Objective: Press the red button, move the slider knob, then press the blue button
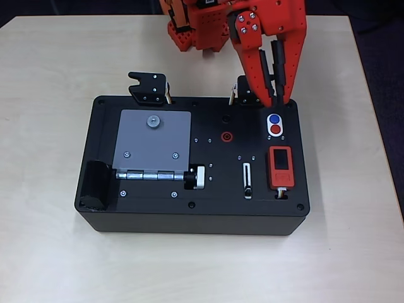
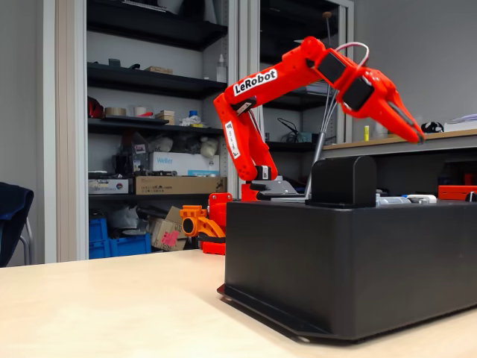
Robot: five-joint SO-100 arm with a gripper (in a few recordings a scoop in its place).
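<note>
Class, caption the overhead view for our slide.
Gripper poised just beyond the blue button and red button.

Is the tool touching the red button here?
Apart. The fixed view shows the tool well above the black box; overhead, its tips sit short of the red button.

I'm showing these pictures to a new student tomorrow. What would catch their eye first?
Likely the bright orange-red arm, its gripper hanging jaws-down over the far edge of the black box, just behind the blue button and the red button in their white oval. In the fixed view the gripper is well above the box. Next, the grey hinged plate at the left of the overhead view.
</note>
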